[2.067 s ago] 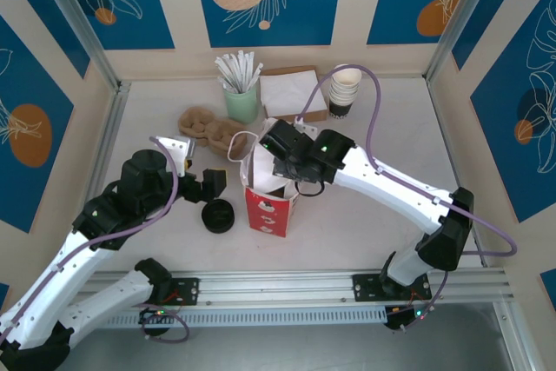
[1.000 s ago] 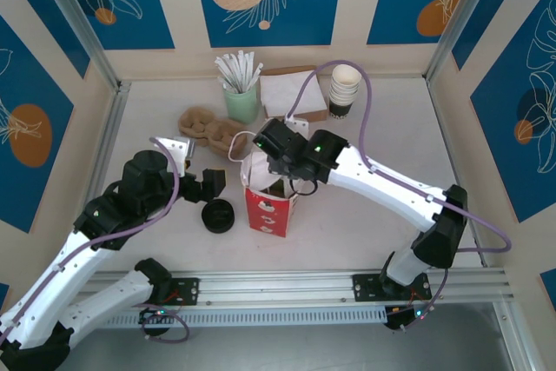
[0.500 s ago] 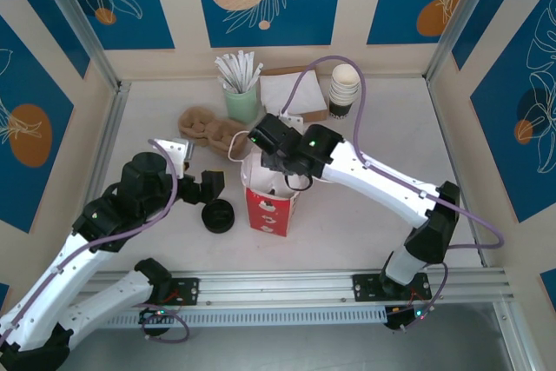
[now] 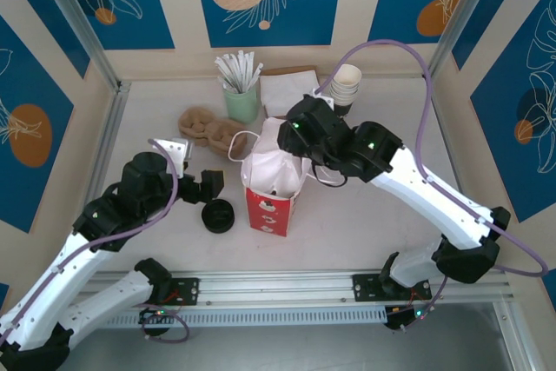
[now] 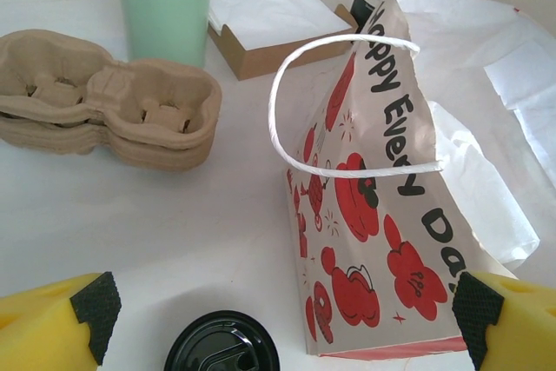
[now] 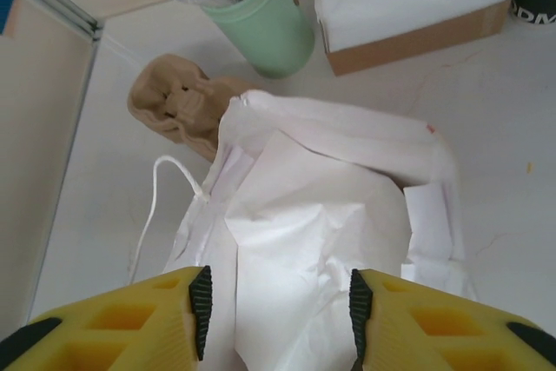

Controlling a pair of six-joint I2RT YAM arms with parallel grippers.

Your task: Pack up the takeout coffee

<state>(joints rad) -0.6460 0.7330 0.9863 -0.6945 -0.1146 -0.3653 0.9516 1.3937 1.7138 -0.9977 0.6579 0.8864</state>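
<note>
red bag point(image 4: 269, 208) (white paper point(image 4: 280, 167) bulging out) beside loose lid point(image 4: 217, 215)

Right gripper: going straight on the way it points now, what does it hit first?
Most likely the red bag: the right gripper, jaws apart, points into the crumpled white paper of its open top. Depth is unclear, so how near it is I can't say.

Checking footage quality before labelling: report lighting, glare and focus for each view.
Top view: soft even light, faint shadows, corner posts splay with wide-angle perspective. Left wrist view: bag sharp, its lettering readable. Right wrist view: the bag's white inside is bright, folds nearly washed out; green cup crisp.
</note>
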